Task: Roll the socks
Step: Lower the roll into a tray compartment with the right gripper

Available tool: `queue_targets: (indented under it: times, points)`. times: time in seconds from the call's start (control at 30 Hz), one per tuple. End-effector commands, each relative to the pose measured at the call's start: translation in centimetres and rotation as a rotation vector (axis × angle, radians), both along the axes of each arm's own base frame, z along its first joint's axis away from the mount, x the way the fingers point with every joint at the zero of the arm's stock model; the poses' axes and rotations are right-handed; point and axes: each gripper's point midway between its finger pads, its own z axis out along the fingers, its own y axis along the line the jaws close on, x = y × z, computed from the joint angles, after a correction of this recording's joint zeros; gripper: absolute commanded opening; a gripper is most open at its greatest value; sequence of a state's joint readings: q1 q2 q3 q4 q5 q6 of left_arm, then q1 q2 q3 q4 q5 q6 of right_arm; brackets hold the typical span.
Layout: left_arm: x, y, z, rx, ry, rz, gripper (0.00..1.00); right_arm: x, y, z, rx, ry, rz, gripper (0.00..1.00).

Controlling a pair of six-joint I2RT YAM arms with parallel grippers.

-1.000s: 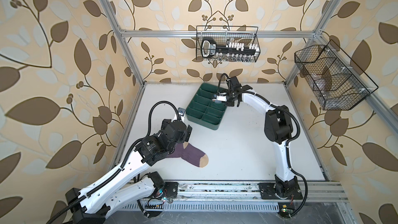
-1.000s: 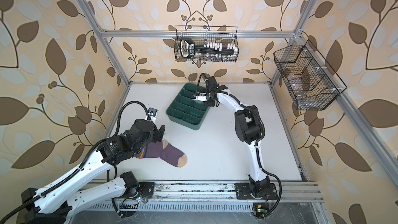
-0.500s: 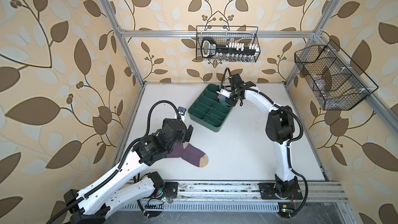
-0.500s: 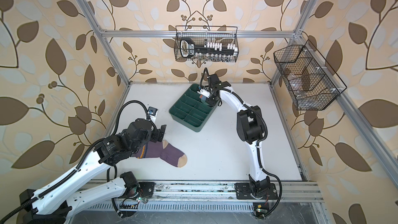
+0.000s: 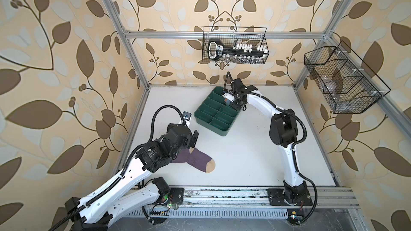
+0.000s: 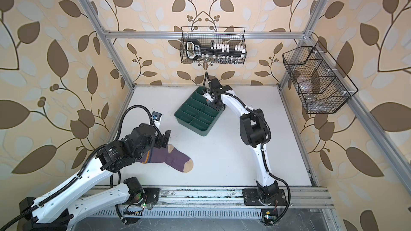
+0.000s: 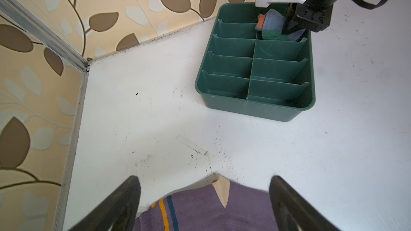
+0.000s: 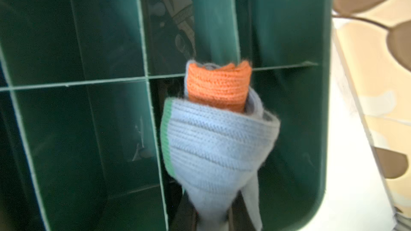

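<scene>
**Socks: one flat on the bench, one rolled and pinched over the tray**

On the left, the purple sock [image 5: 193,161] lies flat on the white bench [image 5: 255,163] near its front edge. Its tan toe points toward the middle, and its striped leg end runs under the left arm. The left gripper [image 7: 203,187] hovers over the tan heel with its jaws spread wide and nothing between them.

This sock looks like a light, limp ribbed knit. It should drape, stretch and bunch rather than hold a shape, and its rough surface ought to give the pads good friction. A pinch in mid-fabric would probably lift only the upper layer. The better hold is likely at one end, cuff or toe, catching both layers at the edge so the roll starts square.

In the middle stands the green divided tray [image 5: 222,131], toward the back wall.

On the right, the right gripper [image 7: 291,25] is clamped on the grey-blue sock [image 8: 211,147]. That sock is already wound into a roll, with the orange cuff at its core and a green edge outside. The roll sits at the tray's far end, on the right arm's side. Whether it rests on the compartment floor or hangs above the dividers cannot be told.

The roll is soft and springy, and a loose tail hangs beside the pinch. It will probably loosen once released unless the compartment walls hug it.
</scene>
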State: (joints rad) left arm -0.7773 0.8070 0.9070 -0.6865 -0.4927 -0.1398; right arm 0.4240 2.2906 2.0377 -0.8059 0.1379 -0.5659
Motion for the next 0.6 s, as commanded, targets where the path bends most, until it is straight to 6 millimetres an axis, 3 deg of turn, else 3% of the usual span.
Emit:
queue_targets:
  times: [0.0, 0.17, 0.33, 0.57]
  points:
    - [0.0, 0.0, 0.1, -0.027, 0.002, 0.006, 0.92, -1.7, -0.8, -3.4, -0.091, 0.088, 0.106, 0.00]
    - [-0.1, -0.1, -0.1, -0.023, 0.016, 0.002, 0.91, -3.5, -0.7, -4.7, -0.128, 0.186, 0.255, 0.00]
    - [-0.1, 0.0, -0.7, -0.009, 0.025, 0.006, 0.92, -4.7, -0.9, -6.2, -0.097, 0.278, 0.278, 0.00]
    - [0.3, -0.6, -1.2, -0.004, 0.045, 0.000, 0.92, -4.6, -1.2, -8.6, -0.067, 0.325, 0.269, 0.00]
